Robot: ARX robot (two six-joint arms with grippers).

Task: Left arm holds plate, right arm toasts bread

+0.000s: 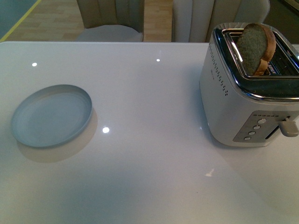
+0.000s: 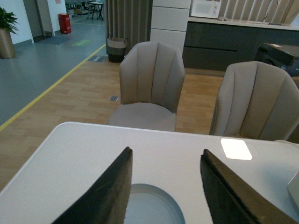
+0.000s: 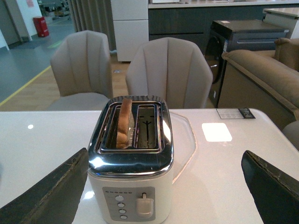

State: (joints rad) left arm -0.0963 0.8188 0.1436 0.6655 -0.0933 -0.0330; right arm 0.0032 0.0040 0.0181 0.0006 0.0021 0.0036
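A white surface carries a white toaster near its right edge. An empty plate lies near the left edge. The bread stands in a toaster slot. Left gripper and right gripper hover wide apart, empty.

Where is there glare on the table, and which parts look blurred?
Front view: small bright spots on the table, one beside the plate. Left wrist view: a bright square patch on the table; the near fingers are soft. Right wrist view: a similar patch right of the toaster.
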